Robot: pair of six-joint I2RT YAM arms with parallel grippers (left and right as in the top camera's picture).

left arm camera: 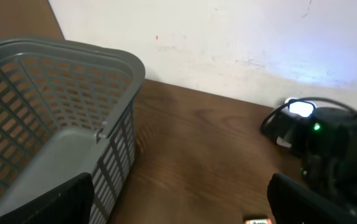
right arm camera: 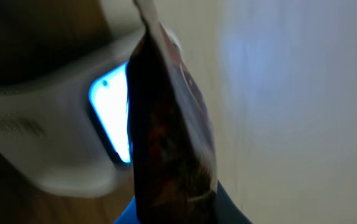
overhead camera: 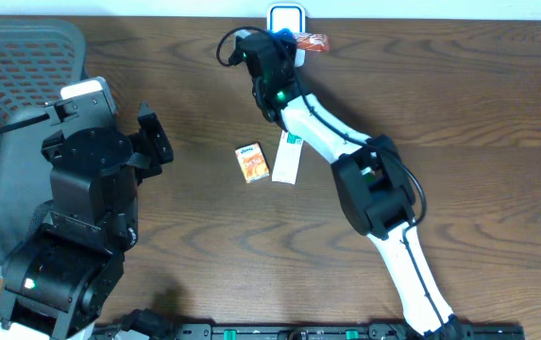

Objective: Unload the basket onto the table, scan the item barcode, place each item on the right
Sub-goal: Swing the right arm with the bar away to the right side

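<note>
Right gripper [overhead camera: 295, 42] is at the far edge of the table [overhead camera: 478, 113], jaws closed down on a red-orange snack packet [overhead camera: 314, 42]. Packet sits just right of the barcode scanner [overhead camera: 286, 17], touching or nearly so; can't tell which from overhead. Scanner window is lit blue-white. Right wrist cam: packet [right arm camera: 169, 130] hangs edge-on, dark red, filling mid-frame w/ the glowing scanner window [right arm camera: 111, 115] right behind it on the left. Print on the packet is too blurred to read; no barcode discernible.

Left gripper [overhead camera: 155, 140] is wide open w/ nothing btwn the fingers, held over the table's left side next to the grey mesh basket [overhead camera: 6, 85]. Left wrist cam looks across the basket [left arm camera: 53, 112] toward the scanner [left arm camera: 300, 109].

Mid-table, well apart from both grippers: small orange box [overhead camera: 251, 162] and a white sachet [overhead camera: 287, 159], side by side, sachet partly under the right arm.
</note>
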